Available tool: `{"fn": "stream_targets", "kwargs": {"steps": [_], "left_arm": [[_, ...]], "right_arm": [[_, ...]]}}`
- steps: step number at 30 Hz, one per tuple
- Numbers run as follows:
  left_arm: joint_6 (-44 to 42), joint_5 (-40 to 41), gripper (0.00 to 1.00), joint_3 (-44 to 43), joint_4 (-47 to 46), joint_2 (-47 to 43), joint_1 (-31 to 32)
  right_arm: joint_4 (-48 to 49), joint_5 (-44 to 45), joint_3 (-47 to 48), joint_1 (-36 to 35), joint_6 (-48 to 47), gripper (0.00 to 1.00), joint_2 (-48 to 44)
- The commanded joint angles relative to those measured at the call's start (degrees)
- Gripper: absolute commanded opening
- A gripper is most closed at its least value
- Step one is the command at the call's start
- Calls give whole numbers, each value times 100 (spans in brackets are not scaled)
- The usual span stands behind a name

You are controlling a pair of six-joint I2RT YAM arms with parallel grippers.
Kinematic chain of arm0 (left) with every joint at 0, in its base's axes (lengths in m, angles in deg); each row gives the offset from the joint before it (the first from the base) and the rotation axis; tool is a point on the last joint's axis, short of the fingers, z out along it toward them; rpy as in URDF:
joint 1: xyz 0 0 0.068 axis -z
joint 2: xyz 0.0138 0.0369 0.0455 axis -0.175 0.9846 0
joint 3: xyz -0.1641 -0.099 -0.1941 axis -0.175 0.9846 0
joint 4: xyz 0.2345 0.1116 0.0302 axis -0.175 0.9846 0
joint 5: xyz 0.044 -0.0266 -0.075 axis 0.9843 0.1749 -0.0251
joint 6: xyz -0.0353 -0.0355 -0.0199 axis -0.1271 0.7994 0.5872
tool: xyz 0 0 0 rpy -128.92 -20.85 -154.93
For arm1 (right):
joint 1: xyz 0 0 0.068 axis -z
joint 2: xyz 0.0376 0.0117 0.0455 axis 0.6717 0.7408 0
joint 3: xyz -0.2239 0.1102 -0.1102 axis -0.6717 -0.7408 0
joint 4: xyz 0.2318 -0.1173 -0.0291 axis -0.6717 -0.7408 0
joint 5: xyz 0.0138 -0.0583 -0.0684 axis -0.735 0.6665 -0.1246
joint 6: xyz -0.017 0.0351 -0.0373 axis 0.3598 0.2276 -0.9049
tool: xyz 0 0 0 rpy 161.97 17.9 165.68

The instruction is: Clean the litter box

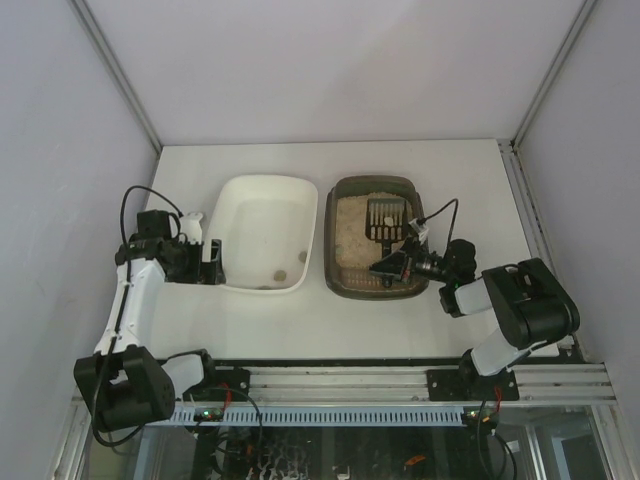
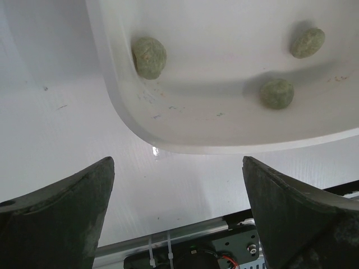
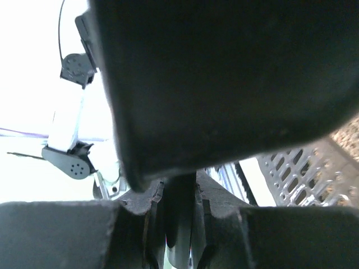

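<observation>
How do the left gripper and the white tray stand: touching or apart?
Apart. The left wrist view shows the open left gripper short of the white tray, with bare table between fingertips and rim.

- Three grey-green clumps lie inside the white tray's rounded corner.
- The left gripper's dark fingers stand wide apart over the white table, just short of the tray's rim.

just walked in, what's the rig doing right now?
The right claw is shut on the scoop, whose slotted head is held above the litter in the litter box. The left claw is open and holds nothing, at the near left corner of the white tray. Three greenish clumps lie in that tray.
</observation>
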Motion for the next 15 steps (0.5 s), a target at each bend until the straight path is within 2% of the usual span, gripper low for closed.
{"fn": "stream_targets", "kwargs": {"steps": [1,5,8,11,15], "left_arm": [[-119,-137,100,-31,-62,-318,-22],[-93,-109,100,-38,-94,-339,-27],[-102,-128,100,-42,-86,-304,-23],[-100,-120,100,-57,-73,-234,-23],[-62,-57,100,-69,-82,-183,-24]], "right_arm": [[828,-40,-55,-317,255,0,170],[718,-7,-38,35,446,0,-90],[-46,50,4,-87,27,0,-426],[-1860,223,202,-442,-980,0,-1078],[-5383,923,1207,-708,-2933,0,-1989]]}}
